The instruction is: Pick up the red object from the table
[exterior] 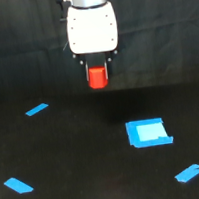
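The red object (98, 77) is a small red-orange stubby block held between the fingers of my gripper (98, 80), which is shut on it. The white gripper body hangs at the top centre of the exterior view, and the block is lifted well above the black table (84, 155). The dark fingers flank the block on both sides; its lower end sticks out below them.
A blue square patch (148, 132) lies right of centre on the table. Blue tape strips sit at the upper left (37, 109), the lower left (18, 185) and the lower right (188, 173). A black backdrop hangs behind the arm.
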### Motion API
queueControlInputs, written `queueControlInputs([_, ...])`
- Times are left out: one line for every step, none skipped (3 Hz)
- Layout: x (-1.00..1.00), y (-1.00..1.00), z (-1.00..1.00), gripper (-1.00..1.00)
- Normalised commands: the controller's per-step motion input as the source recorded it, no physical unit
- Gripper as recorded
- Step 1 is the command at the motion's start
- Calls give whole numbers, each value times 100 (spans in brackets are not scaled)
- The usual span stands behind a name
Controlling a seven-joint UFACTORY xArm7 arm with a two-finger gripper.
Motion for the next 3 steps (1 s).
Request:
queueControlInputs([-2, -1, 7, -97])
queueControlInputs([4, -3, -3, -90])
queueControlInputs([7, -3, -6, -100])
